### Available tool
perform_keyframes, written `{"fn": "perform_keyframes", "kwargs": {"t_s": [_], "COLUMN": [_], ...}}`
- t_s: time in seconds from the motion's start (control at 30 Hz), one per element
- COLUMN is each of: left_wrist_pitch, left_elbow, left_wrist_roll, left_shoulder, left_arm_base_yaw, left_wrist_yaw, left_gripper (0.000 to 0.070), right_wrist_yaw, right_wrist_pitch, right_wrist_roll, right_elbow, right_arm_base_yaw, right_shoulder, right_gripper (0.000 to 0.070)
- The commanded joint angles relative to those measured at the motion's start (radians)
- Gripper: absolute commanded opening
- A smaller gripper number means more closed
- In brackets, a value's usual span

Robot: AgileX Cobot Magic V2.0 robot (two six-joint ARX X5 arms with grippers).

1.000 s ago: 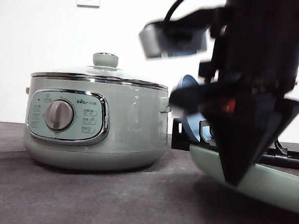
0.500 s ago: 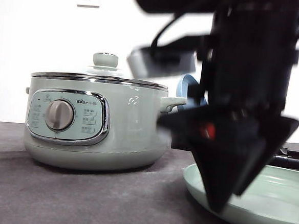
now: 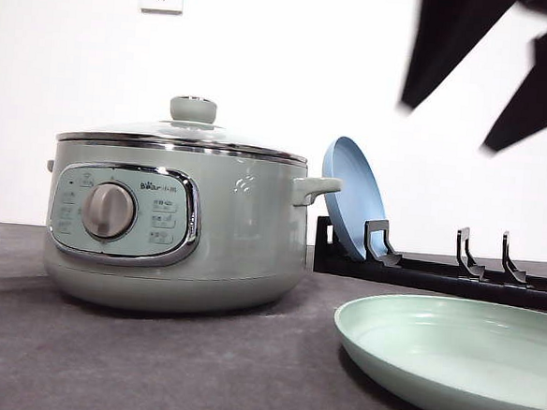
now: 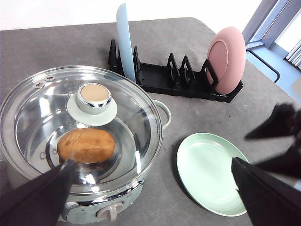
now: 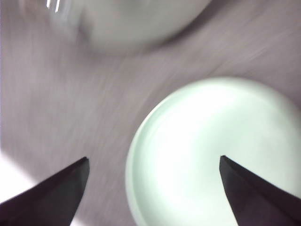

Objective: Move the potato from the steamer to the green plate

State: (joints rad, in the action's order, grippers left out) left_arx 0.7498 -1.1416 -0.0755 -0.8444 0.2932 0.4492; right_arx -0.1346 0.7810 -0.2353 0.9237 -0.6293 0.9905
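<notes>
Right gripper point(image 5: 153, 188): matte black wedge fingers point(image 5: 51, 195), tapering to points. Left gripper point(image 4: 150, 193) identical. Blurred black fingers upper right in front view.

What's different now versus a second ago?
The right gripper has let go of the green plate, which now lies flat on the table, and has risen away with jaws open. The steamer, its lid on, the potato inside, and the blue plate in the rack stayed put.
</notes>
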Motion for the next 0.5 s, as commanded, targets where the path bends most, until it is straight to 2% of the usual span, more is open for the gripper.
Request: {"fn": "perform_keyframes", "kwargs": {"t_s": [0.0,0.1,0.23,0.47], "left_wrist_pitch": [-0.008,-0.008,-0.008,-0.008], "left_elbow": [-0.025,-0.025,-0.025,-0.025], "left_wrist_roll": [0.011,0.012,0.012,0.009], "left_shoulder": [-0.007,-0.007,-0.009,-0.021], "left_arm_base_yaw": [0.004,0.004,0.004,0.004], "left_wrist_yaw": [0.007,0.007,0.007,0.007], "left_gripper": [0.0700,0.0700,0.0700,0.0700], "right_wrist_yaw": [-0.058,-0.167,-0.234,-0.262], "right_wrist_pitch": [-0.006,-0.013,-0.018,0.060], "right_wrist_roll": [0.078,0.123,0.136,0.130], "right_elbow": [0.008,0.008,0.008,0.008], "right_arm_base_yaw": [0.069,0.188,0.293,0.335], "right_shoulder": [-0.043,-0.130,-0.239,-0.363], "right_gripper": [0.0561,0.0561,0.0561,0.0561]}}
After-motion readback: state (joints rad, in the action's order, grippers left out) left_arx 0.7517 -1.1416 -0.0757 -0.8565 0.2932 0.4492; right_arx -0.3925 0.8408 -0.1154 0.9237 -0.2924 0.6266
